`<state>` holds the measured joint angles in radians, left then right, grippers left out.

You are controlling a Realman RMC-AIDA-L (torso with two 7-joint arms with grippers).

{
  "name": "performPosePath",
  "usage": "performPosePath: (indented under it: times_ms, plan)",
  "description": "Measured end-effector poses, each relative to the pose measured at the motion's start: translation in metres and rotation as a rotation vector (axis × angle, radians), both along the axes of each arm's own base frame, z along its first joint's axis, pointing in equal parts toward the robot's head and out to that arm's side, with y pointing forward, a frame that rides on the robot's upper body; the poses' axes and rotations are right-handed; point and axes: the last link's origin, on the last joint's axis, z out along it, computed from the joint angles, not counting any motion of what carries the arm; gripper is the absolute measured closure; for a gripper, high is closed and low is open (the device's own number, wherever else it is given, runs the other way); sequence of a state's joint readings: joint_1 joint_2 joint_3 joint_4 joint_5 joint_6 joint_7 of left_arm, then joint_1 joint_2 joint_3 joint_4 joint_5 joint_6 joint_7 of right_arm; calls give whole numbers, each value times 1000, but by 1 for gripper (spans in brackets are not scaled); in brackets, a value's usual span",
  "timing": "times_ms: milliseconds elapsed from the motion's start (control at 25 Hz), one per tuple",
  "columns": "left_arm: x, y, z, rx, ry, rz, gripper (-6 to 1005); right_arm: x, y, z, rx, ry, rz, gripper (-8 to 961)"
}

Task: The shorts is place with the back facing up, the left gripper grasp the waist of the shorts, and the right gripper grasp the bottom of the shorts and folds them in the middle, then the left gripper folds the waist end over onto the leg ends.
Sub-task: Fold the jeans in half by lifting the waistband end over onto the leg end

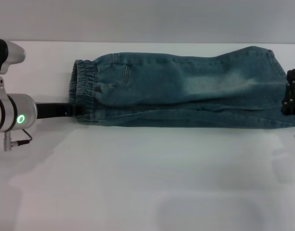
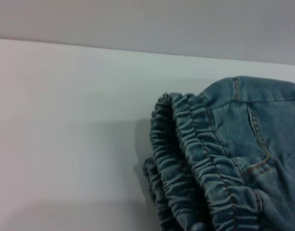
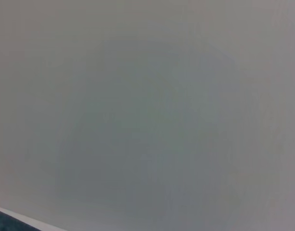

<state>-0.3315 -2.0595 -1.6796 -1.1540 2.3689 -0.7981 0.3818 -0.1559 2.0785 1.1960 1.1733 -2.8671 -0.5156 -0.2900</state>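
Note:
The blue-green denim shorts (image 1: 186,91) lie folded lengthwise in a long band across the far half of the white table (image 1: 147,183). The gathered waist (image 1: 84,89) points to the left and the leg ends (image 1: 277,86) to the right. My left gripper (image 1: 76,110) reaches in from the left on its silver arm with the green light and is closing on the near corner of the waist. The left wrist view shows the doubled ruched waistband (image 2: 195,163) close up. My right gripper (image 1: 292,94) sits at the leg ends by the right edge, mostly cut off.
A pocket seam (image 1: 126,72) shows on the upper layer near the waist. Bare white table stretches in front of the shorts. A grey wall (image 1: 147,19) runs behind the table's far edge. The right wrist view shows a blank pale surface with a bit of denim in the lower left corner.

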Motion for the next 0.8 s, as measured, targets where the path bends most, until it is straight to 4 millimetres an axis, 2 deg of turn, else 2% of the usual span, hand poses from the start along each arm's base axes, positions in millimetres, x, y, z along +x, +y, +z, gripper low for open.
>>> performPosePath:
  times_ms: [160, 360, 800]
  plan:
    - [2, -2, 3, 15, -13, -6, 588, 0, 0, 0, 0, 0, -2, 954]
    - [4, -4, 4, 20, -26, -9, 820, 1, -1, 0, 0, 0, -2, 954]
    - [5, -4, 3, 21, -37, -10, 978, 2, 0, 2, 6, -1, -7, 955]
